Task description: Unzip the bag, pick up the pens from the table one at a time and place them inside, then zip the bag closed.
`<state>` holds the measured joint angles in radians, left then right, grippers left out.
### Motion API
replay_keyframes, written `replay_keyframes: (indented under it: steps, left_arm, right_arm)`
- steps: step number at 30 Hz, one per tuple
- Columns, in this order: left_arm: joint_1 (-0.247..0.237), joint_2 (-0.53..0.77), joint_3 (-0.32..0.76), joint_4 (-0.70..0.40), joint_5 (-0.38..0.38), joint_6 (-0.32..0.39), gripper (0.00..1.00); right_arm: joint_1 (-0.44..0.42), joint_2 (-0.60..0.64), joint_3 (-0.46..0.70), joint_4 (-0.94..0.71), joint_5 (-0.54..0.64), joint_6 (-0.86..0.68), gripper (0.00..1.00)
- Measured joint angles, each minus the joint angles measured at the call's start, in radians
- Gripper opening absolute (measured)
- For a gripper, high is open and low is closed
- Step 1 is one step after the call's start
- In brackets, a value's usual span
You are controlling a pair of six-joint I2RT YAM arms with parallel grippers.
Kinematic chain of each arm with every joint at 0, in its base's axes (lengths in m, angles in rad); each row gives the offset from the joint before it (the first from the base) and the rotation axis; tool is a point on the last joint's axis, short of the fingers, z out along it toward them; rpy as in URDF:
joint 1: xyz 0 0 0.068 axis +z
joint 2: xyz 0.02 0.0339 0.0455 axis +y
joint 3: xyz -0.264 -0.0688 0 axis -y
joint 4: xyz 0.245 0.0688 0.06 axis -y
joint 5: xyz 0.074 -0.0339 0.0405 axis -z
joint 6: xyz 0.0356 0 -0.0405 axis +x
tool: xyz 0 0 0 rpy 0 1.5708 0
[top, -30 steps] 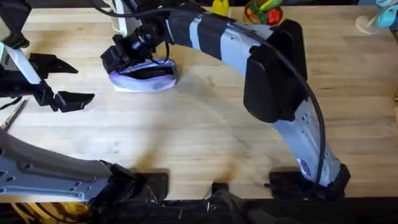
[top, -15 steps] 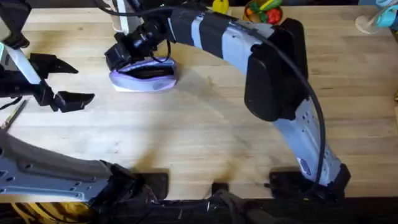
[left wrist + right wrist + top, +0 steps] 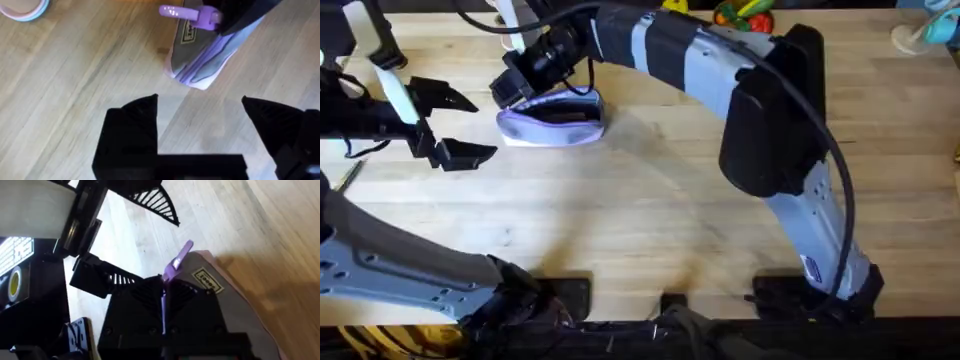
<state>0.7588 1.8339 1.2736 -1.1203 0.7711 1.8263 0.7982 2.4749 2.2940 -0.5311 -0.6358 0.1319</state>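
On table (image 3: 650,210): one bag (image 3: 552,122); right fingers (image 3: 163,294) pinch zipper pull (image 3: 177,262); left fingers (image 3: 450,125) wide.

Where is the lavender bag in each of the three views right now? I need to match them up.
Overhead: the bag lies at upper left centre, under the right gripper.
Left wrist: upper right of centre, beyond the open left gripper.
Right wrist: right of centre.
Shared landmark: the purple zipper pull.
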Motion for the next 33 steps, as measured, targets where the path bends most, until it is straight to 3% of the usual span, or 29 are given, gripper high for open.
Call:
replay_keyframes:
  steps: [11,20,25,31,33]
  left_arm:
    - [-0.139,0.000,0.000,0.048,0.002,0.000,0.994]
    - [-0.167,0.000,0.000,0.058,0.045,0.002,0.773]
    - [-0.165,0.000,0.000,0.055,0.045,0.003,0.547]
    - [-0.166,0.000,0.000,0.052,0.048,0.006,0.117]
    - [-0.167,0.000,0.000,0.052,0.049,0.008,0.054]
  right_arm:
    - [0.000,-0.024,0.000,-0.030,0.022,-0.029,0.030]
    - [0.000,-0.024,0.000,-0.031,0.022,-0.029,0.030]
    - [0.000,-0.024,0.000,-0.029,0.026,-0.029,0.030]
    - [-0.002,-0.024,0.000,-0.026,0.037,-0.029,0.030]
    - [-0.002,-0.024,0.000,-0.033,0.040,-0.029,0.030]
